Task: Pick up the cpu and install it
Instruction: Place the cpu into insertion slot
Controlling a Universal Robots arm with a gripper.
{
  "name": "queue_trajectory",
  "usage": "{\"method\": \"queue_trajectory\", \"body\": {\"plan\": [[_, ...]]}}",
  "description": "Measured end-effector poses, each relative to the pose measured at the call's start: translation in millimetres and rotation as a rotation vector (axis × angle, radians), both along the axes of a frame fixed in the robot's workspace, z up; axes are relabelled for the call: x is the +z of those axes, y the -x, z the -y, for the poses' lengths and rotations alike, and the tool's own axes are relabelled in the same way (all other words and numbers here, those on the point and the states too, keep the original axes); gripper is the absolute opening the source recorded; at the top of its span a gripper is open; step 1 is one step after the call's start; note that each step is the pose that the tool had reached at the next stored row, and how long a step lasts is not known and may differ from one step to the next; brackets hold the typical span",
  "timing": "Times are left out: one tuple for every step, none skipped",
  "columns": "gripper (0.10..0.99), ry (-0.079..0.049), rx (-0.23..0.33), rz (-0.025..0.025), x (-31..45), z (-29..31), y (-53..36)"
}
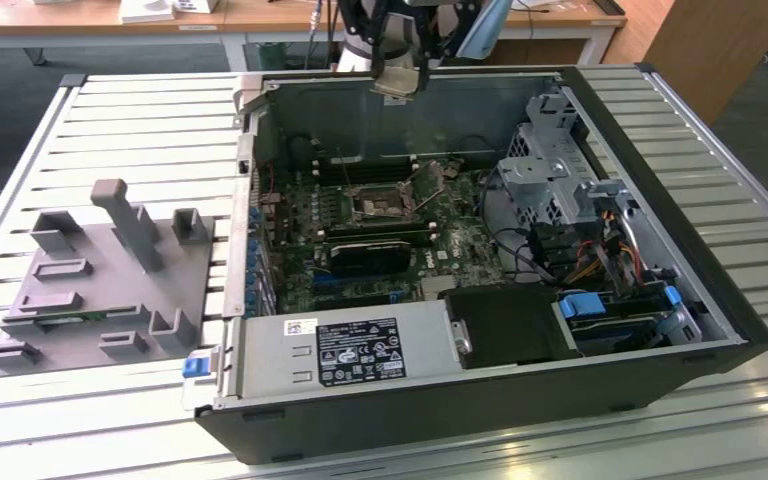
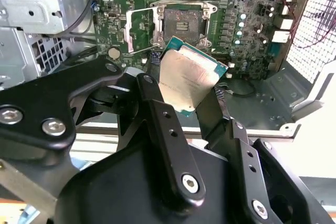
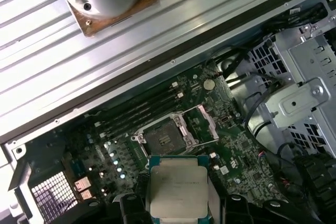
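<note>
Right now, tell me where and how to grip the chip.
Take the chip by two opposite thin edges, coming from its metal-top side, as the gripper does now. It is flat and square, so only the edges pinch, and the underside stays free for the socket.

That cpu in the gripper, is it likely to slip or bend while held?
The cpu looks stiff, a flat metal-topped plate, so bending seems unlikely. Shiny and pinched edgewise by the gripper, it might slip. Thin, so probably light.
</note>
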State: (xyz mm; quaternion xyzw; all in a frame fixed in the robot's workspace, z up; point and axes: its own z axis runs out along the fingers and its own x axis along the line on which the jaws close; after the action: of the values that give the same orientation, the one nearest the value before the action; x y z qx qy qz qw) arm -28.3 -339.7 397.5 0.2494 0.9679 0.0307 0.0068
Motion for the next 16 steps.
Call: {"method": "queue_trajectory", "body": {"plan": [[0.525,0.0,-0.008,0.0,0.0,0.0,0.0],[0.525,0.0,-0.016,0.0,0.0,0.0,0.0],[0.525,0.0,-0.024,0.0,0.0,0.0,0.0],[0.525,0.0,-0.032,0.0001,-0.1,0.0,0.0],[0.525,0.0,-0.04,0.0001,-0.1,0.0,0.0],[0.525,0.0,-0.047,0.0,-0.1,0.0,0.0],[0.525,0.0,-0.054,0.0001,-0.1,0.0,0.0],[0.525,0.0,-0.061,0.0,-0.1,0.0,0.0],[0.525,0.0,-0.068,0.0001,-0.1,0.0,0.0],[0.525,0.0,-0.076,0.0001,-0.1,0.0,0.0],[0.525,0.0,-0.083,0.0,-0.1,0.0,0.0],[0.525,0.0,-0.09,0.0,-0.1,0.0,0.0],[0.525,0.0,-0.097,0.0,-0.1,0.0,0.0],[0.525,0.0,-0.104,0.0,-0.1,0.0,0.0],[0.525,0.0,-0.111,0.0,-0.2,0.0,0.0],[0.525,0.0,-0.118,0.0,-0.1,0.0,0.0]]}}
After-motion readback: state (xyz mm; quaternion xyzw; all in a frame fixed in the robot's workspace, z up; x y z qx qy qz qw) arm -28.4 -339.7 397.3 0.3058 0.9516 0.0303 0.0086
